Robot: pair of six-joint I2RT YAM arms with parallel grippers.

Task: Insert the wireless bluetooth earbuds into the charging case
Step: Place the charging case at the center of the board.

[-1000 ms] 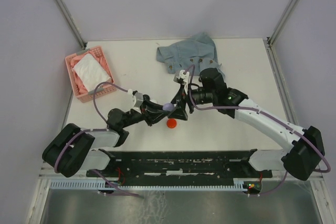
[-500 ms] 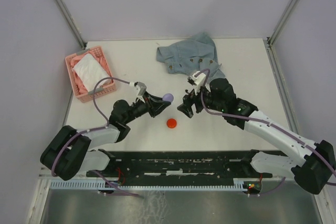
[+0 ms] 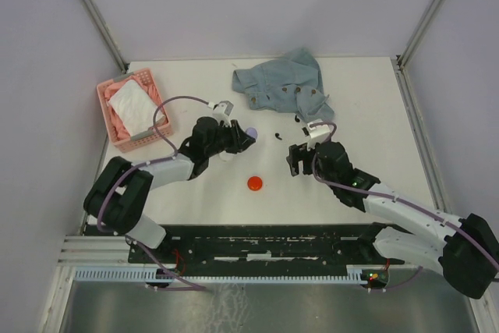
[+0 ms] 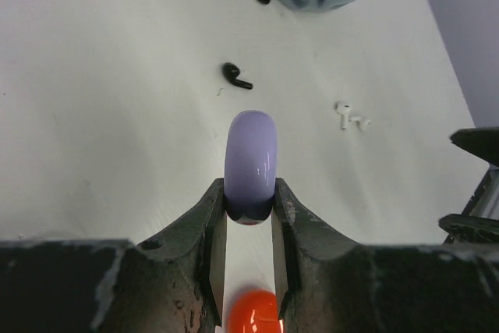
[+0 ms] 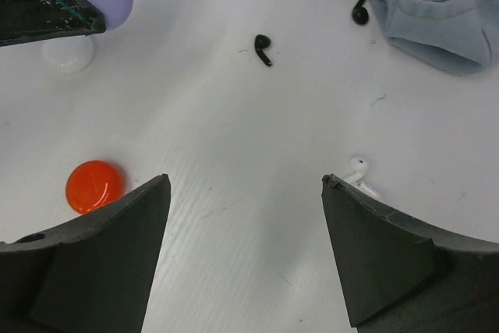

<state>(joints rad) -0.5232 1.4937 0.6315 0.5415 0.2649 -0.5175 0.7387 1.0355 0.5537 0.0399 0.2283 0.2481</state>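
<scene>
I am clamping my left gripper [image 4: 249, 193] on a smooth lilac rounded plastic charging case [image 4: 250, 150]. The case is standing on edge between the two black fingers [image 4: 212, 228] and poking out past their tips. From overhead, that gripper is sitting left of the table's middle.

My right gripper [image 5: 243, 185] is hanging with its jaws spread wide and nothing between them, looking down on the white tabletop [image 5: 234, 138].

The earbuds are all lying loose on the table, outside the case:
- A small black stemmed plastic earbud [image 5: 263, 47] is lying in the open, well apart from the lilac case.
- A second black earbud [image 5: 359, 9] is lying just beside the hem of a crumpled pale blue denim cloth [image 5: 437, 5].
- Two tiny white stemmed earbuds [image 5: 361, 173] are lying together near my right gripper's finger.

A flat round orange-red plastic case [image 5: 93, 185] is resting on the table between the two grippers. A white round case [image 5: 69, 51] is showing just under the lilac one in the right wrist view, and I cannot tell whether they are touching.

At the table's left edge, a pink plastic mesh basket [image 3: 125, 143] is holding folded white and pink cloths [image 3: 132, 105].
</scene>
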